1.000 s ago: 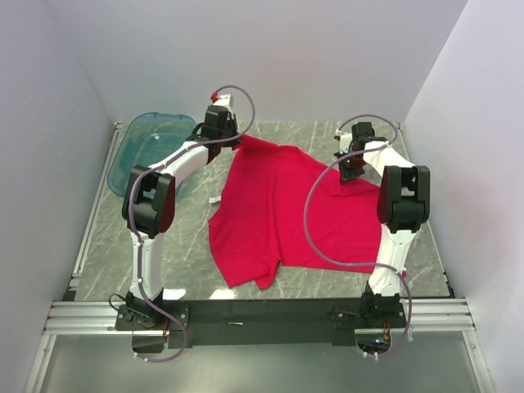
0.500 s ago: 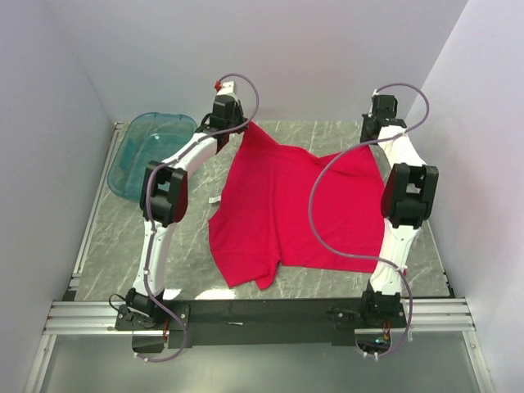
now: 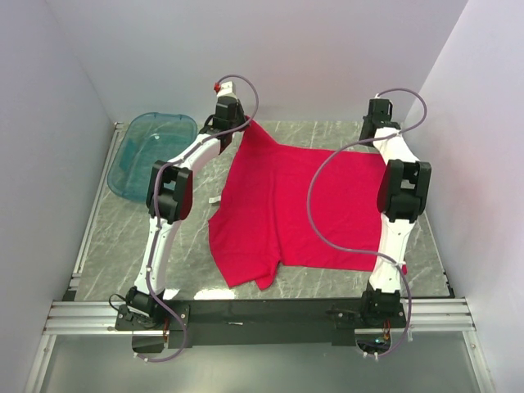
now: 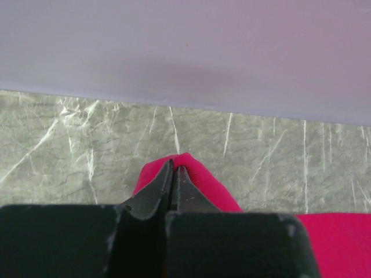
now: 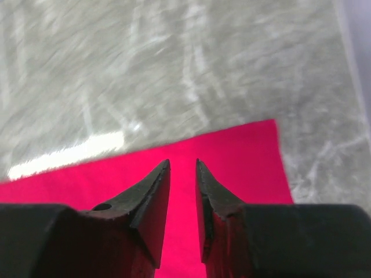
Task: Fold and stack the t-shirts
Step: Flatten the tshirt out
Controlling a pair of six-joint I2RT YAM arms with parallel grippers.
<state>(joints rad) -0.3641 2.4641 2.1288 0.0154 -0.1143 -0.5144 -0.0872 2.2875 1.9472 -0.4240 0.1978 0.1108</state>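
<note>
1. The shirt (image 3: 286, 205) is lying spread, unfolded, on the worktop (image 3: 188, 246).
2. My left gripper (image 4: 174, 168) is pinching its far-left corner.
3. My right gripper (image 5: 182, 165) is hovering parted, empty, over the far-right corner.
4. I am judging no fold done.

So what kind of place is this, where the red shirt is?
Probably a robot lab's practice booth, not a home: two white-and-black robot arms are bolted to a metal rail, plain white walls box in a grey marble-patterned table, and a bright red soft t-shirt lies spread on it.

Soft matt red t-shirt (image 3: 286, 205), glossy marbled table (image 3: 115, 237)
</note>
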